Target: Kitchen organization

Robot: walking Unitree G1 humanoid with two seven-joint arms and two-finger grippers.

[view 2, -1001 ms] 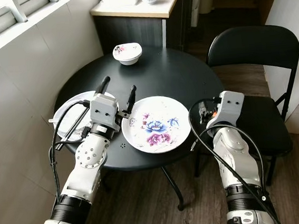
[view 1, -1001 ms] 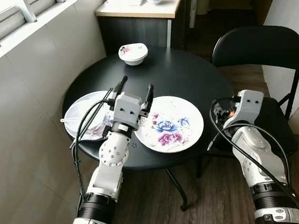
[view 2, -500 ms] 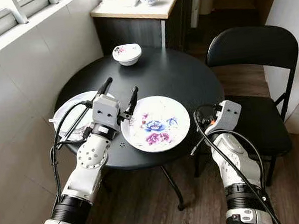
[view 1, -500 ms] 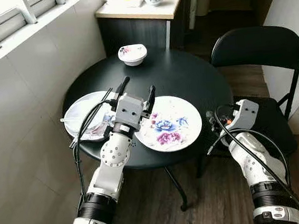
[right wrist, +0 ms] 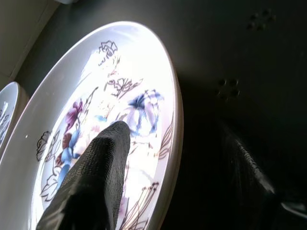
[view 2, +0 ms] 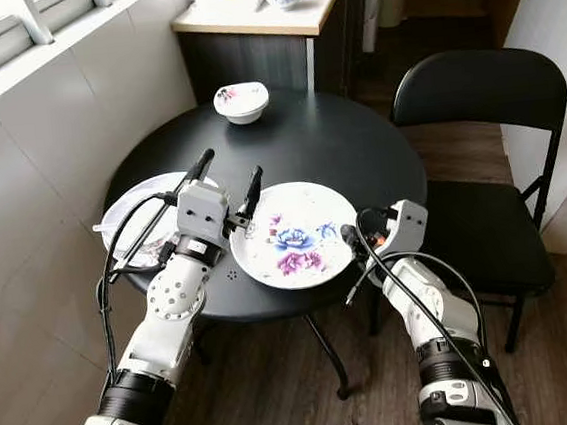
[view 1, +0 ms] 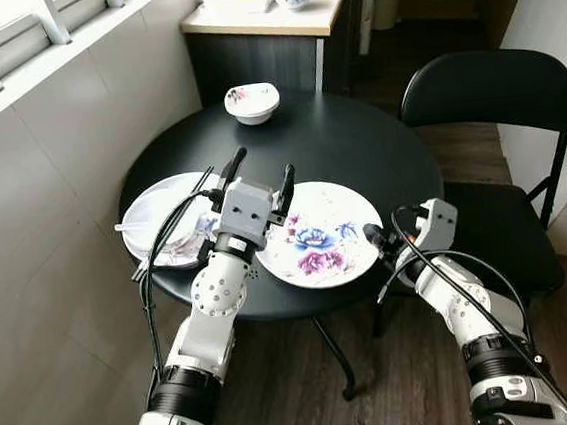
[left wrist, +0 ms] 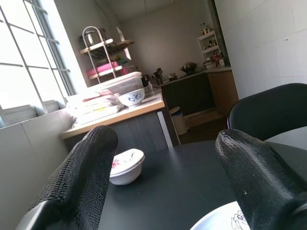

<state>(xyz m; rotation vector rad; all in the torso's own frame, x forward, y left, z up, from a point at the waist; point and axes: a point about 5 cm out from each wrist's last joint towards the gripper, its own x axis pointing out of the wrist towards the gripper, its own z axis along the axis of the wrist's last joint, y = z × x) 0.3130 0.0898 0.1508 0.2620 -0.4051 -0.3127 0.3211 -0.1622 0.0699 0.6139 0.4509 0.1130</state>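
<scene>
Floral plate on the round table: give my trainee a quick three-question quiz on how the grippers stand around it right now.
1. True or false: the right gripper is at the floral plate's rim, with one finger over the plate and the other outside it.
2. Which lies nearest the left gripper? A) small bowl B) floral plate C) black chair
3. Fill in: the left gripper's fingers are ____ and hold nothing.

Key: 1 true; 2 B; 3 open.
</scene>
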